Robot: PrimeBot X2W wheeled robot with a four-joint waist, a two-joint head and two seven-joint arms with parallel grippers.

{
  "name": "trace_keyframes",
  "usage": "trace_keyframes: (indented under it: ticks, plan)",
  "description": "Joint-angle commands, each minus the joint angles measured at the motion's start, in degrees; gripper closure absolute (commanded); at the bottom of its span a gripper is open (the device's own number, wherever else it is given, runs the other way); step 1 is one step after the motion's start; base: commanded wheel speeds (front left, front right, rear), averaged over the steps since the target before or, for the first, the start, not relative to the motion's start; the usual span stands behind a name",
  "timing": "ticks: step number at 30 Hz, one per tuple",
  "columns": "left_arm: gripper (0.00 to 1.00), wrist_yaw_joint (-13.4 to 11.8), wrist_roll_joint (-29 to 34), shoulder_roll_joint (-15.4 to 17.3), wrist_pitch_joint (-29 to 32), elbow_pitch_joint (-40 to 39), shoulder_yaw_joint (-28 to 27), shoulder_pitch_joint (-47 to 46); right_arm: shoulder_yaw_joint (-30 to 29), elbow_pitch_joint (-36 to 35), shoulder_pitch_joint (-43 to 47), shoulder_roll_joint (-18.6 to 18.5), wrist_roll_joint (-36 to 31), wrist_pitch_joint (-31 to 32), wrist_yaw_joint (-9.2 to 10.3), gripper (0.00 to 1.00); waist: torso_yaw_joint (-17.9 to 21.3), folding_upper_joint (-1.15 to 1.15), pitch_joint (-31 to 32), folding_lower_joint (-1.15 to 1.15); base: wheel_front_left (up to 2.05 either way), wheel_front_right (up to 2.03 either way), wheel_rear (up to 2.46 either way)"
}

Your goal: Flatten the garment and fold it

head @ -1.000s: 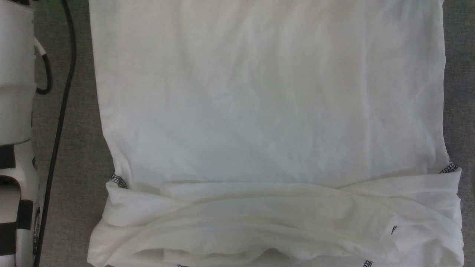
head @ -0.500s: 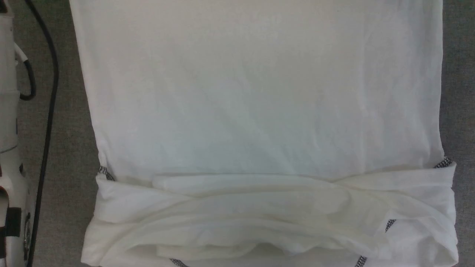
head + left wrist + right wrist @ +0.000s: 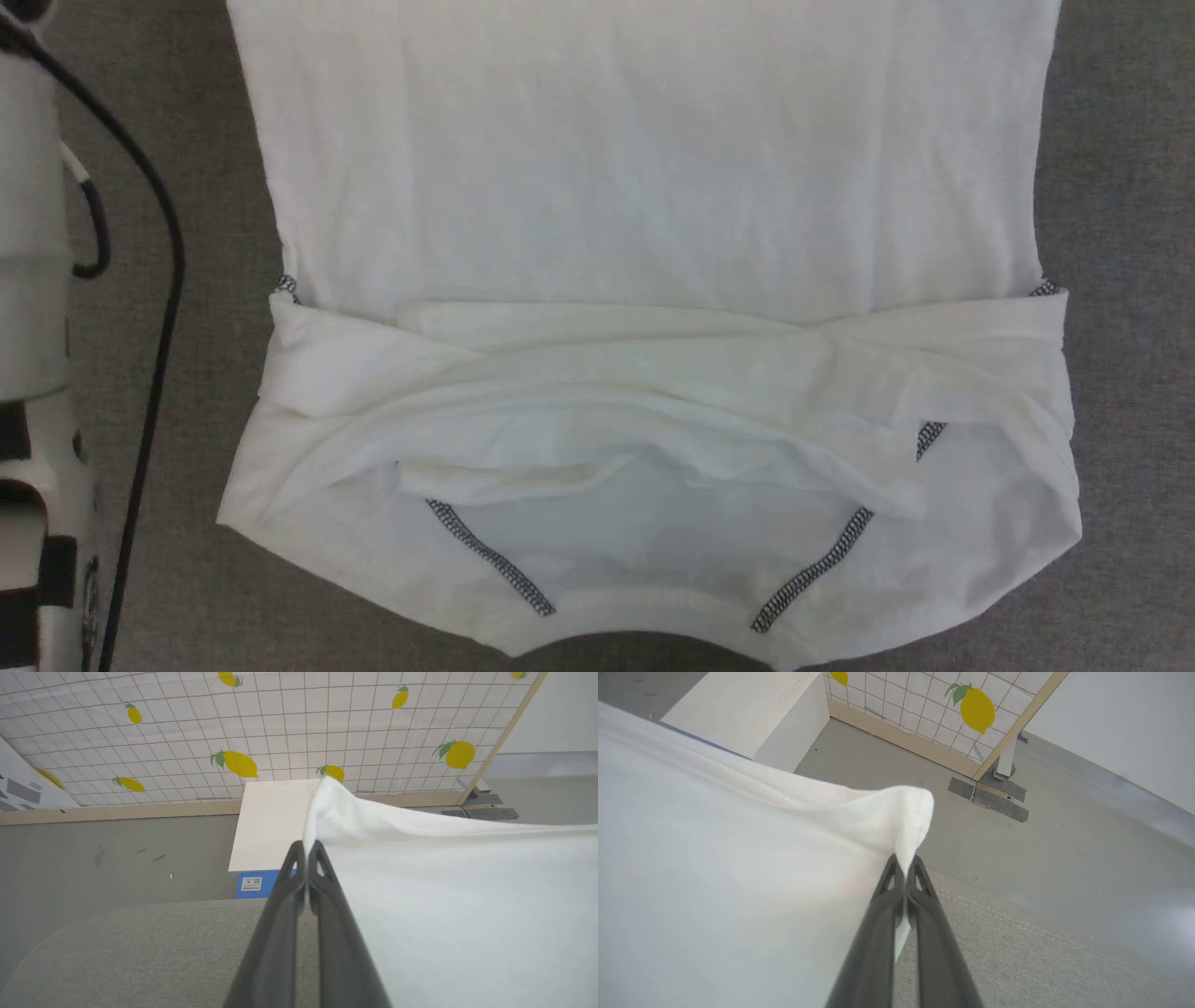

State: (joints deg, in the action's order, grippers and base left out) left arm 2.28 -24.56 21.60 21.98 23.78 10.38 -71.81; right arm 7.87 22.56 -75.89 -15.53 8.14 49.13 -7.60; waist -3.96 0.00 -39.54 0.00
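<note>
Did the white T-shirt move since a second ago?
Yes. Against the pale forearm at the left edge, which barely shifted, the T-shirt slid up the head view, away from the robot; its collar now shows.

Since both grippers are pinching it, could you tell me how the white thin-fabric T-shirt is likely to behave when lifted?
The white thin-fabric T-shirt is probably floppy: it drapes away from the left gripper and peaks at the right gripper. Likely light, as two fingertip pinches carry its corners. The bunched folds near its collar suggest it creases easily.
</note>
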Motion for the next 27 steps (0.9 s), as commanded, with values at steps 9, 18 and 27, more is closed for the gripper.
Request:
trace_keyframes:
  ticks: [9, 18, 27]
  plan:
    - [1.00, 2.77, -5.19, -1.86, -12.25, -4.38, -1.10, 22.23, -0.73, -6.81, 23.63, -3.02, 13.92, -8.25, 0.11, 1.00, -1.10, 0.00, 16.90, 0.00, 0.00, 0.00, 0.00]
    - [1.00, 1.10, -9.53, -5.03, -16.15, -13.37, -2.13, 44.10, -9.91, -15.87, 49.16, 1.40, 20.26, -11.44, 0.11, 1.00, -2.14, 0.00, 26.27, 0.00, 0.00, 0.00, 0.00]
    - [1.00, -3.29, -13.79, -8.88, -18.12, -19.83, -4.44, 62.93, -15.48, -23.27, 65.22, 7.91, 19.89, -12.71, 0.11, 1.00, -2.04, 0.00, 29.44, 0.00, 0.00, 0.00, 0.00]
